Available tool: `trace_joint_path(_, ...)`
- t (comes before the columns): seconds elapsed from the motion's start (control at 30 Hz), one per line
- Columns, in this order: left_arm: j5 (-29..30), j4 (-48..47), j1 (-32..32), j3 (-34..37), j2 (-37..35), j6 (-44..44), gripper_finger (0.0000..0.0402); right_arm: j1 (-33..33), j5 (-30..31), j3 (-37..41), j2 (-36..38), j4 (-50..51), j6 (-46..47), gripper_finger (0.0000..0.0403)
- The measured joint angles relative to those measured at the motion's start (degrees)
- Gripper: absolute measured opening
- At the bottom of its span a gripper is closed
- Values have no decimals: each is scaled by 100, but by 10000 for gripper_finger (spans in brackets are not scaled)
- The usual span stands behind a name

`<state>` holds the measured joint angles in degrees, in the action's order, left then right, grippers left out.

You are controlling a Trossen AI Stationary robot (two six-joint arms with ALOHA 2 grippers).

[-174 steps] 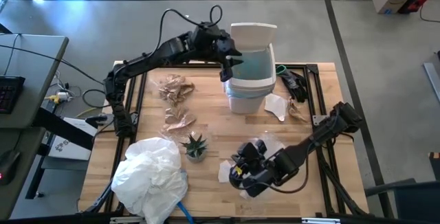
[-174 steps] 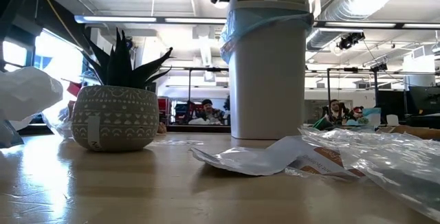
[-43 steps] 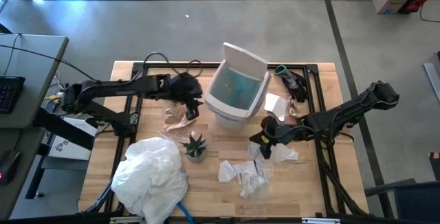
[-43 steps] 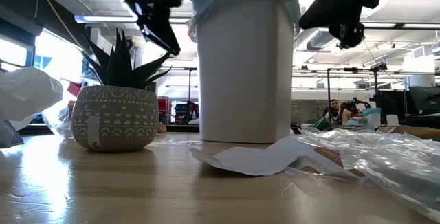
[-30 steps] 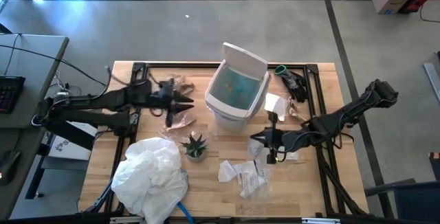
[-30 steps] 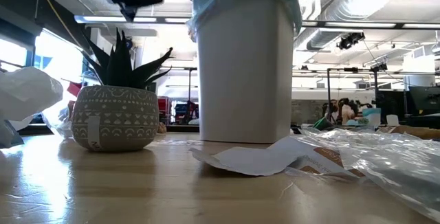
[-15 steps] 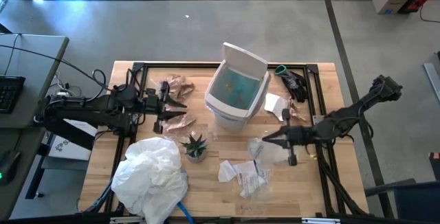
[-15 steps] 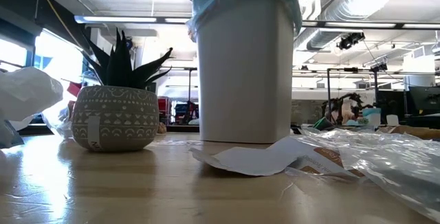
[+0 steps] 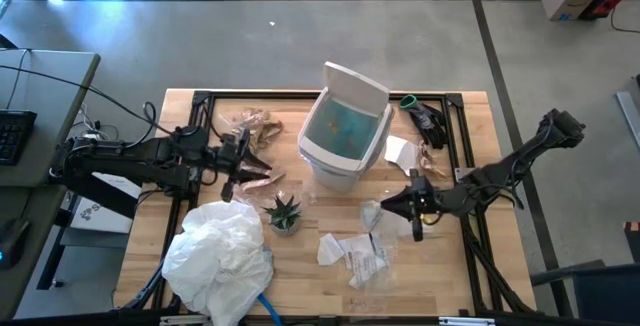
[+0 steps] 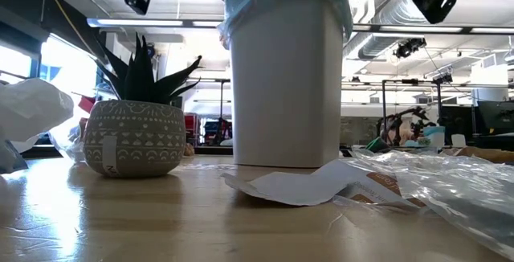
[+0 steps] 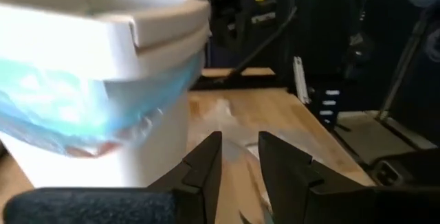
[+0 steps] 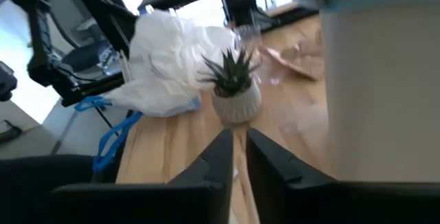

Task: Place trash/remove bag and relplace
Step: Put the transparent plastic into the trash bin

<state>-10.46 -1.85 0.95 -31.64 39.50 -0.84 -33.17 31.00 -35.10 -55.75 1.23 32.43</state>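
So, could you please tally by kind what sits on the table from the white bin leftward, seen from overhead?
White plastic bin: 1
Translucent light-blue liner bag inside the bin: 1
Crumpled brown paper pieces: 2
Small green spiky potted plant: 1
Large crumpled white plastic bag: 1
Total: 6

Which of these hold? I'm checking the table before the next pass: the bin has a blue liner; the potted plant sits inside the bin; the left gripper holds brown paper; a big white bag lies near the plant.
1. The white bin has a light-blue liner: true.
2. The potted plant sits inside the bin: false, it stands on the table beside it.
3. The left gripper holds brown paper: false, its fingers are apart and empty.
4. A big white bag lies near the plant: true.
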Motion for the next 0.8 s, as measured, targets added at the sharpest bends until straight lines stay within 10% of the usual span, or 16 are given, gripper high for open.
trace_joint_path(0.4,332,-564,4,0,3,-215,132,0,-650,-255,-949,1907,2377,207)
trace_joint_path(0.8,356,-559,4,-2,15,-344,133,16,-1257,-255,-2220,2262,2996,187)
